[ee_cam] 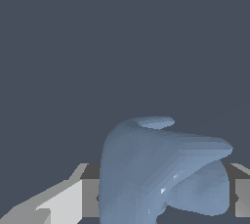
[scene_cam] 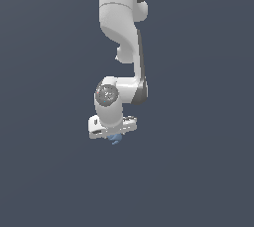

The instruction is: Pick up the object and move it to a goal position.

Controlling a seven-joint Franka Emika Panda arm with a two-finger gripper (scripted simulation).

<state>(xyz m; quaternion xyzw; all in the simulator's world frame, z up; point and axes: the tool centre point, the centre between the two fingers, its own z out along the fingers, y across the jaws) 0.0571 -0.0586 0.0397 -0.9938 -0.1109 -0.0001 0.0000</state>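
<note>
Wrist view: white pincer [ee_cam: 163,198] seemingly holds the small light-blue swirled lumpy object [ee_cam: 161,169] between grey fingers [ee_cam: 63,203]; likely light, rigid, slippery lobes—grip across its thick body.

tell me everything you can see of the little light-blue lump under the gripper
The small light-blue lump is roundish with smooth, swirled, uneven lobes and a faint sheen. In the wrist view it sits between the white gripper's grey fingers, apparently touching them. In the exterior view it peeks out just below the gripper, mostly hidden.
</note>
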